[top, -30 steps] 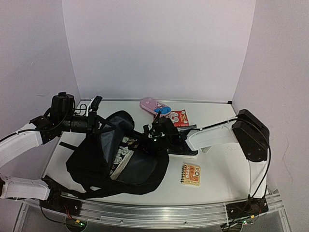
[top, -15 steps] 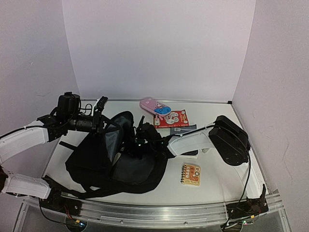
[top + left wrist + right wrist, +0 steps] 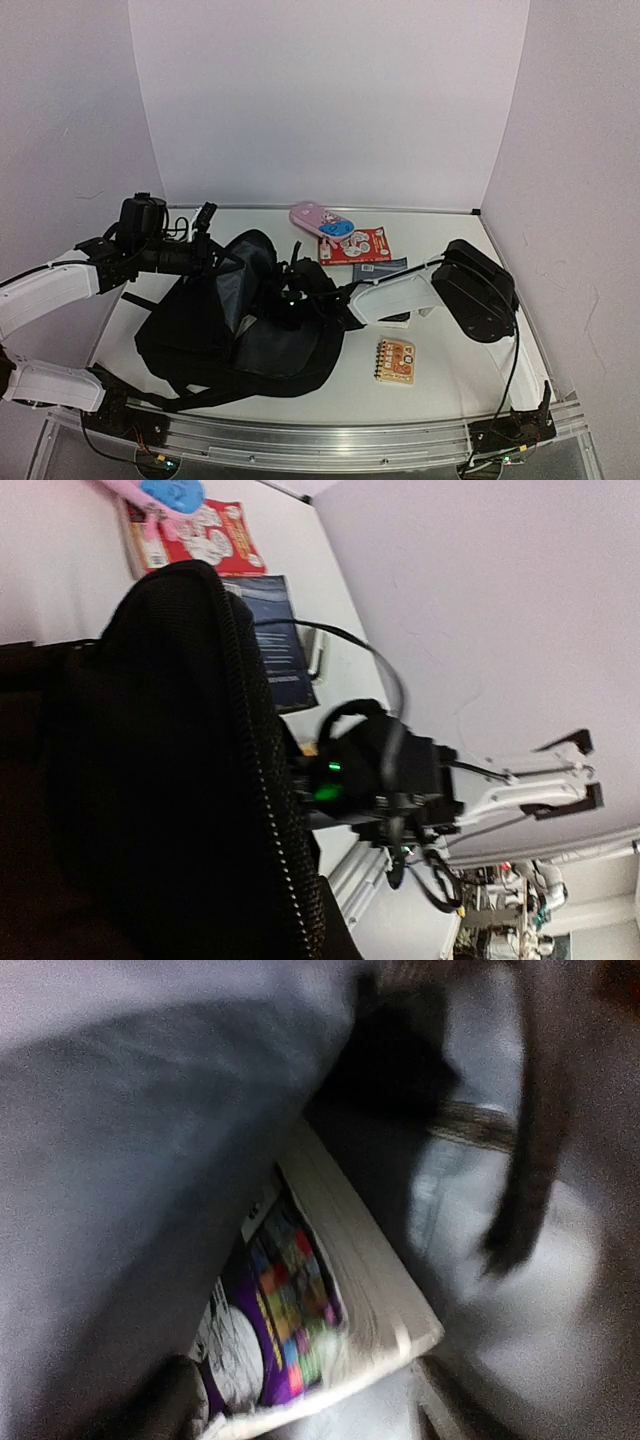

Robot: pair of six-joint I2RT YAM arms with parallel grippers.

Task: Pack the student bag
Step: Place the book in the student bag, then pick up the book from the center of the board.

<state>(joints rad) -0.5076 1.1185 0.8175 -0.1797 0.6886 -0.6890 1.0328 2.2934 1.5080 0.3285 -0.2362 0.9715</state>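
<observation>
1. The bag (image 3: 190,335) lies on the left half of the table (image 3: 455,385) with its mouth facing right. The left gripper (image 3: 207,250) is clenched on the upper rim.
2. The right gripper (image 3: 290,292) reaches into that mouth. Blur hides whether its fingers are apart.
3. A book (image 3: 310,1310) lies inside just ahead of it, its long edge running deeper in.
4. The notepad (image 3: 395,360) lies right of the bag, nearer the right arm, so it is likely next.

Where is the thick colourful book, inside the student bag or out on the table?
Inside: the right wrist view shows the book lying between the student bag's grey lining walls.
</observation>
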